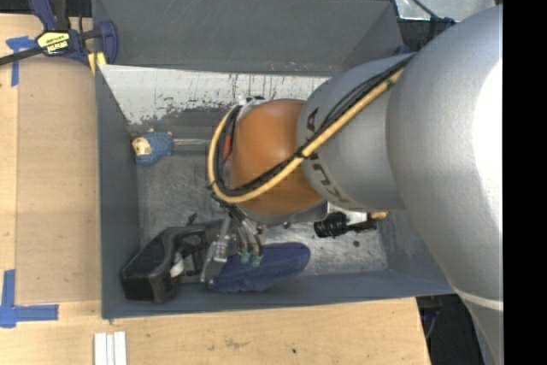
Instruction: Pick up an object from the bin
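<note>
My gripper (234, 245) hangs below the arm's orange cover, low over the bin's front edge. It stands right at the seam between two things. A dark blue oblong thing (267, 263) lies just under and to the right of it. A black boxy device (159, 266) with white marks sits to its left, in the front left corner. Nothing can be made out between the gripper's tips.
A blue-handled tool with a tan round end (150, 147) lies at the back left by the wall. A small black cylinder with a light tip (339, 225) lies right of the gripper. The arm covers the bin's right and middle.
</note>
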